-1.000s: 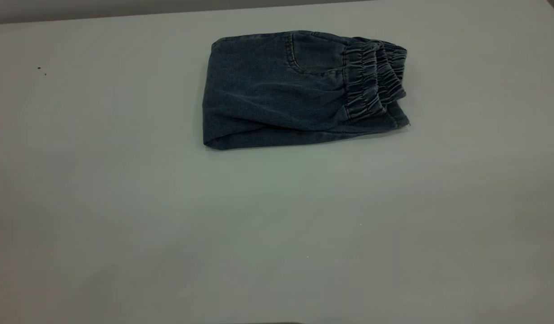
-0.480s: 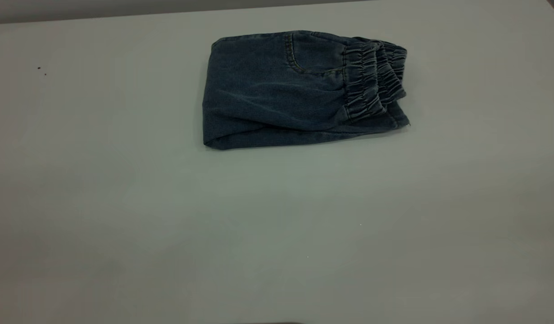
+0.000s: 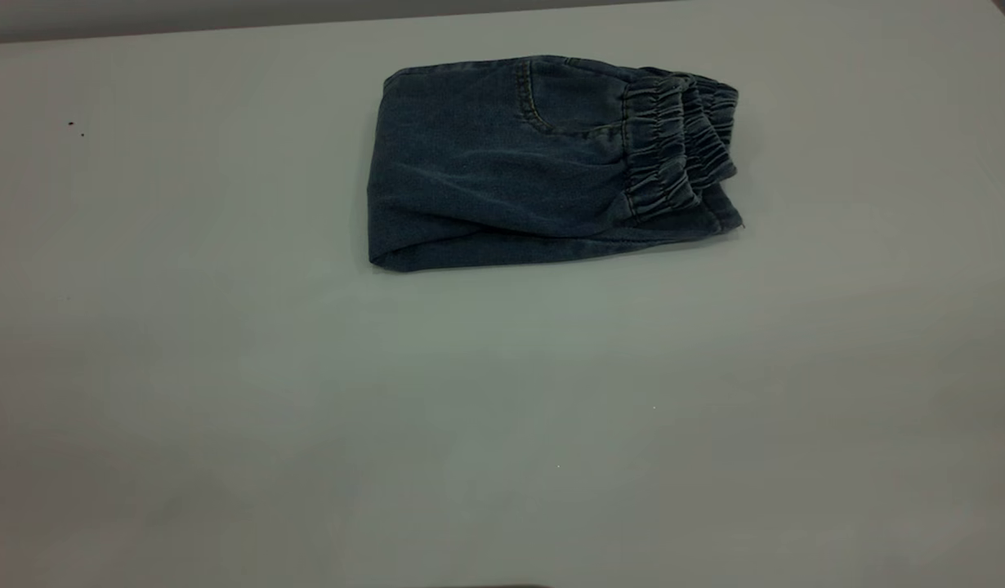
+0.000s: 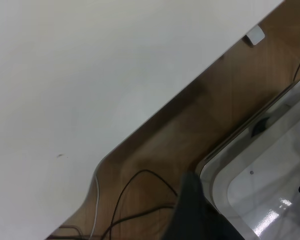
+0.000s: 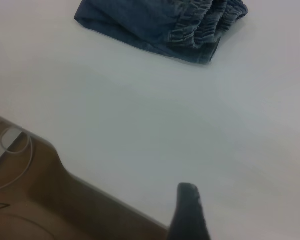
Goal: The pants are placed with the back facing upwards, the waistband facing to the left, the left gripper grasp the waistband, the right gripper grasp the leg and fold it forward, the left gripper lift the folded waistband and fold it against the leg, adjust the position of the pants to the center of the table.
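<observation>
The pants (image 3: 543, 159) lie folded on the surface (image 3: 502, 392), waistband (image 3: 678, 147) stacked at one end. My left hand (image 4: 192, 210) hangs off the surface's edge and my right hand is over the surface; both look empty.

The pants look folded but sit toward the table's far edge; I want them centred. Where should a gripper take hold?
Judging by the pose, grip the stacked waistband at the right end of the pants, coming from the right. Its ruched layers bunch thick there, so one pinch could catch all folds. The left end is a closed fold lying flat on the table.
</observation>
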`<action>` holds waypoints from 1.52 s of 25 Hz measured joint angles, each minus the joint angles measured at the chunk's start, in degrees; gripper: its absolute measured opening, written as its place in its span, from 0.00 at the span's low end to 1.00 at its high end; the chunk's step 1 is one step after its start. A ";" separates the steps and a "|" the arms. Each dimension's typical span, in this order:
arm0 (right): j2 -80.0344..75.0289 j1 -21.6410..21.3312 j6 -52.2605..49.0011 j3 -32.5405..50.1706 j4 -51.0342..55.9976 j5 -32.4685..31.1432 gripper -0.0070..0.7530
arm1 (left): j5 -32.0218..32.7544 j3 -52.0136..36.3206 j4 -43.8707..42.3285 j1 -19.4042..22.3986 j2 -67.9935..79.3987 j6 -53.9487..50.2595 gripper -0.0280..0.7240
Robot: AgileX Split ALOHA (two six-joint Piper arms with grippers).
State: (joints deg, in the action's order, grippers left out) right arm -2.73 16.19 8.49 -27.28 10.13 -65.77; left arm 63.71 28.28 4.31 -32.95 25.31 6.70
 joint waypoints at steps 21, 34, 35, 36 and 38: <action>2.63 -14.38 -0.12 0.00 0.05 0.00 0.63 | 0.46 0.00 0.24 26.07 -20.85 0.26 0.74; 3.36 -17.67 -0.12 0.04 0.04 0.00 0.63 | 1.11 0.00 0.24 32.49 -26.35 0.28 0.74; 3.36 -17.35 -0.12 0.04 0.04 0.00 0.63 | 1.11 0.00 0.24 32.49 -26.35 0.28 0.74; 3.36 -17.23 -0.12 0.04 0.04 0.00 0.63 | 1.11 0.00 0.24 32.49 -26.35 0.28 0.74; 3.36 -17.24 -0.12 0.04 0.04 0.00 0.63 | 1.11 0.00 0.24 32.49 -26.35 0.28 0.74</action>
State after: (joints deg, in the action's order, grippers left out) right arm 0.63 -1.04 8.38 -27.24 10.17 -65.77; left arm 64.83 28.28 4.56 -0.46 -1.04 6.98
